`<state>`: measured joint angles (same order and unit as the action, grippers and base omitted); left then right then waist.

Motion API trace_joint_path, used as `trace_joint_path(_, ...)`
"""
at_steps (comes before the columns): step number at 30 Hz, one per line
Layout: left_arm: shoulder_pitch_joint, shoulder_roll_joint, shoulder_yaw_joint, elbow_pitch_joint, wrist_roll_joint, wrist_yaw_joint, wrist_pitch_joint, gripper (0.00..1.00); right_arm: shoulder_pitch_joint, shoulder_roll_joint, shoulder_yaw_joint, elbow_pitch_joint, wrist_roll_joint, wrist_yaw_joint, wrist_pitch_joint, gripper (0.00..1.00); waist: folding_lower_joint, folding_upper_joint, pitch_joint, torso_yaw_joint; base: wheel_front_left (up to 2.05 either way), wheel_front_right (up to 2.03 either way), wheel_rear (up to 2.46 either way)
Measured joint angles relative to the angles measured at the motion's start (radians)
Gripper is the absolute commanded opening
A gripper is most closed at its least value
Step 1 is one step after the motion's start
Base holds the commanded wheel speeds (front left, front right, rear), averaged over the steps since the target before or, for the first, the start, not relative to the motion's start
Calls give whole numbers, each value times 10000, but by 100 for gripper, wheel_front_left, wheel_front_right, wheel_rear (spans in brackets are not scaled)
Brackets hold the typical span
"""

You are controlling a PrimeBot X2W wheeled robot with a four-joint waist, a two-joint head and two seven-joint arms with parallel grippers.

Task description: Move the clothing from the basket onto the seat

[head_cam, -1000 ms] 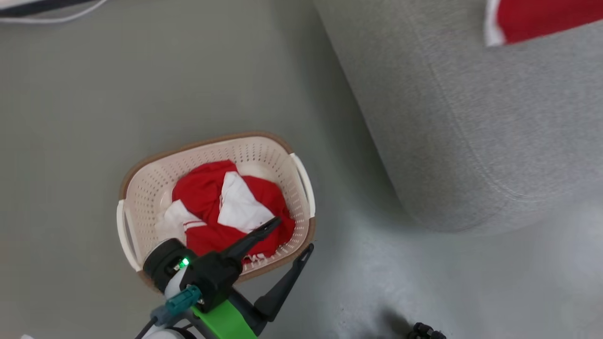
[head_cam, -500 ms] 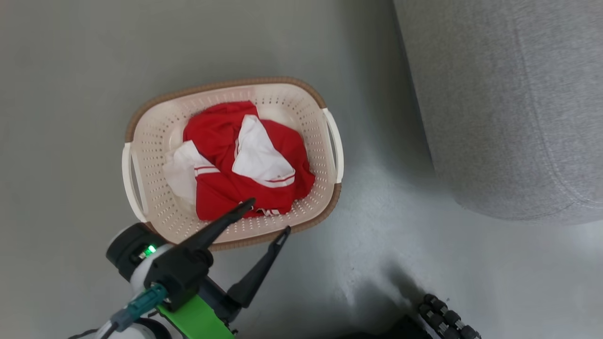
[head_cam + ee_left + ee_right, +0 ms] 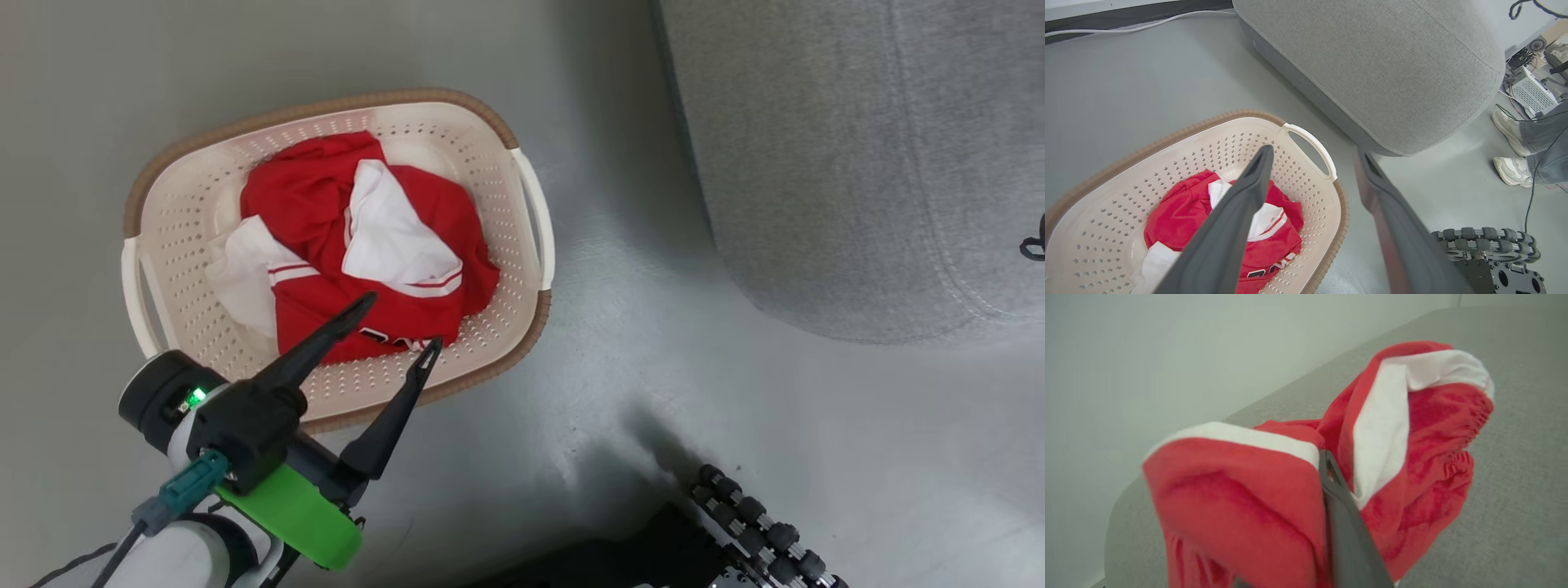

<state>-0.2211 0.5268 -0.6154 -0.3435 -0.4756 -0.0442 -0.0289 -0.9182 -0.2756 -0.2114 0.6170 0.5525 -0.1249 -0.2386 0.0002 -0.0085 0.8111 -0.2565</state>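
The cream basket (image 3: 326,102) with a brown rim stands on the grey floor, holding crumpled red and white clothing (image 3: 326,204). My left gripper (image 3: 402,321) hangs open over the basket's near side, one fingertip above the garment, nothing between the fingers. The left wrist view shows the same basket (image 3: 1167,134), clothing (image 3: 1180,212) and open left gripper (image 3: 1314,151). Beside the basket is the grey seat (image 3: 857,163). In the right wrist view another red and white garment (image 3: 1412,457) drapes over my right gripper (image 3: 1319,457) above the seat (image 3: 1515,498). One finger (image 3: 1345,526) shows; fabric hides the other.
My wheeled base (image 3: 759,523) sits on the floor right of the basket. A person's shoes (image 3: 1511,171) and some equipment (image 3: 1531,90) are beyond the seat's corner. A cable (image 3: 1126,28) runs along the floor's far edge.
The head camera has swung, so the basket sits higher and further left in the picture. My left gripper, still open, has come further in over the basket; both fingertips are now inside its rim.
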Motion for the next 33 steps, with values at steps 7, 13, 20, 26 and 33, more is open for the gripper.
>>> trace_joint_path(7, -48, -483, 40, 531, -301, -86, -585, 100, -30, -253, 385, 40, -566, 46, -86, 100, 0, 0, -651, -233, 0, 0, 0)
trace_joint_path(13, -62, -978, 249, 1174, -750, -88, -1212, 100, 371, -422, 729, -848, -932, 633, -173, 100, -1, 0, -1434, -235, 0, 0, 0)
trace_joint_path(20, -69, -1501, 656, 2238, -924, -69, -1939, 100, 1873, 387, 1373, -2075, -1517, 1116, -173, 100, -1, 0, -2373, -18, 0, 0, 0)
trace_joint_path(26, -64, -1921, 922, 3064, -1175, -27, -2144, 100, 2661, 909, 1941, -3256, -2247, 1411, -173, 100, -1, 0, -3107, 478, 0, 0, 0)
trace_joint_path(33, 24, -2219, 1624, 3862, -1208, 182, -2209, 100, 3903, 1269, 2940, -3653, -3388, 1601, -173, 100, -2, 0, -3940, 1311, 0, 0, 0)
